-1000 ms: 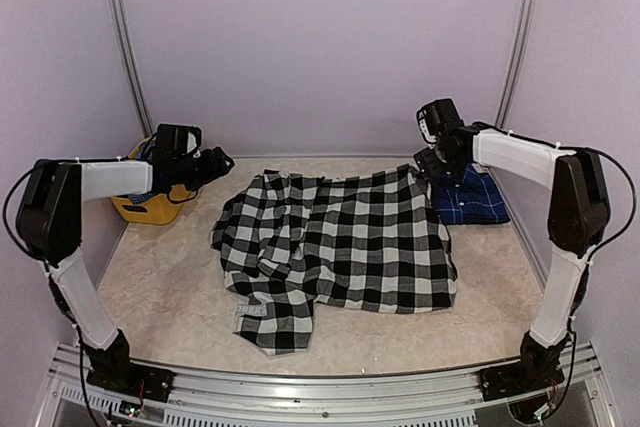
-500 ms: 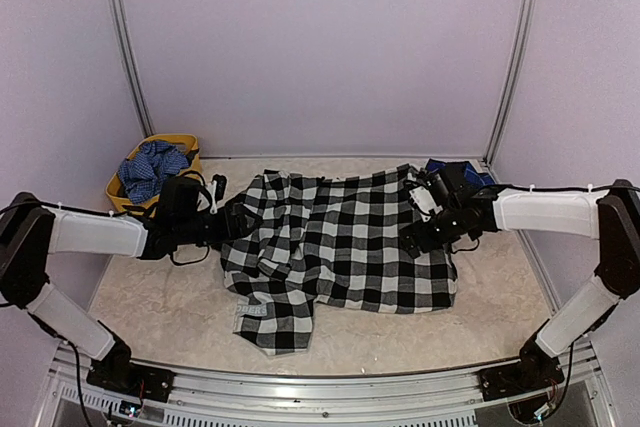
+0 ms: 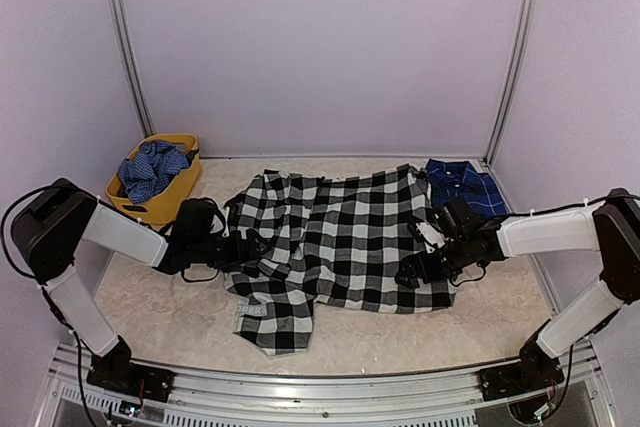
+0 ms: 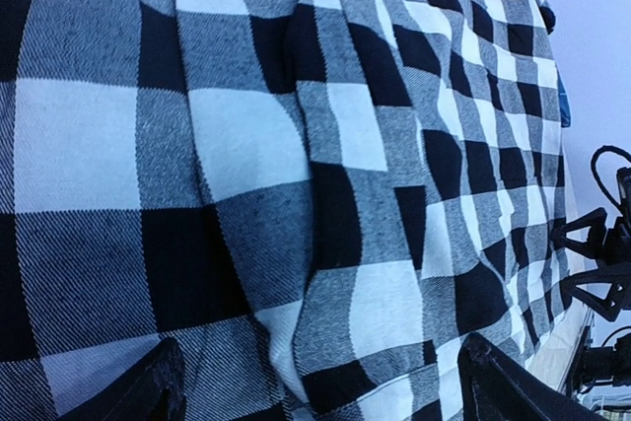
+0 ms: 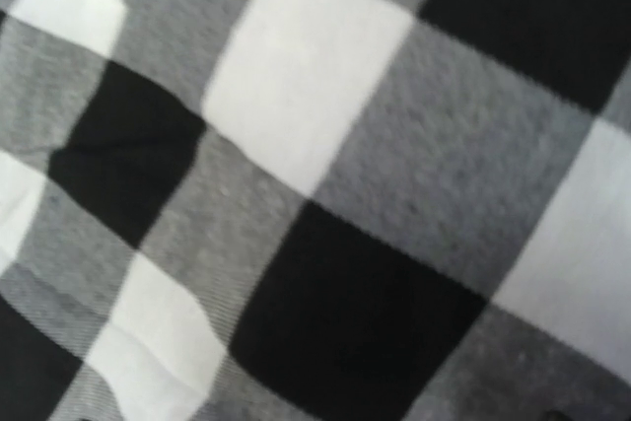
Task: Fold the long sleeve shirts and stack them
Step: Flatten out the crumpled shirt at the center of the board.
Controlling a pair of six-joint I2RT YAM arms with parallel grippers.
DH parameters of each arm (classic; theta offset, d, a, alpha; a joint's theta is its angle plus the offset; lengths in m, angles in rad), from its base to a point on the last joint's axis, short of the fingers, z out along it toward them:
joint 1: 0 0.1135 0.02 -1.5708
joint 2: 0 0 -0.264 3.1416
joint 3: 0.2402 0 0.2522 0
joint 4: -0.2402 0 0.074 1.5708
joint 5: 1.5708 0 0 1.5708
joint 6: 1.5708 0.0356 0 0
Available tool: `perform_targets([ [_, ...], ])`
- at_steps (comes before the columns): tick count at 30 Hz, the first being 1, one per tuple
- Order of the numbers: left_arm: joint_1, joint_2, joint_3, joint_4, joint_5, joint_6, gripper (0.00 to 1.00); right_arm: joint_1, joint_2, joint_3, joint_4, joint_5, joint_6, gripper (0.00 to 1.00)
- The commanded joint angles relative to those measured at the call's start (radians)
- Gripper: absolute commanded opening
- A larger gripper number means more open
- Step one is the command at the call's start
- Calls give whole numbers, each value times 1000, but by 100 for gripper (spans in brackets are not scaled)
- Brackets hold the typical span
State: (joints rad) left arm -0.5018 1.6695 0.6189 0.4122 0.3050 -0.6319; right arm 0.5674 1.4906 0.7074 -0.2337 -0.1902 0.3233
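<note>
Two shirts on table [image 3: 170,317]: one black-and-white check shirt [image 3: 350,237] spread mid-table, one navy plaid shirt [image 3: 462,185] at far right corner. Two grippers low over check shirt, left gripper [image 3: 258,247] at its left edge, right gripper [image 3: 412,273] at its right edge; both jaws spread wide. One yellow basket [image 3: 190,162] far left.

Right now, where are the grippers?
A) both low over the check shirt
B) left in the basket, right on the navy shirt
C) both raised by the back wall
A: left gripper and right gripper sit low at opposite sides of the check shirt.
</note>
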Motion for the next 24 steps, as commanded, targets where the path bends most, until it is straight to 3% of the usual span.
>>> perform_targets([
  [1,8,40,-21,7,-32,9,91,0,20,-20,19,9,45,94],
  [9,52,21,-122,-38,-63,7,91,-29,65,5,-51,87,28,95],
  [19,76,-221,-223,-193,-155,4,91,-61,112,53,-97,101,-20,95],
  [24,61,-353,-250,-206,-163,-7,92,-30,48,50,-122,108,-56,94],
])
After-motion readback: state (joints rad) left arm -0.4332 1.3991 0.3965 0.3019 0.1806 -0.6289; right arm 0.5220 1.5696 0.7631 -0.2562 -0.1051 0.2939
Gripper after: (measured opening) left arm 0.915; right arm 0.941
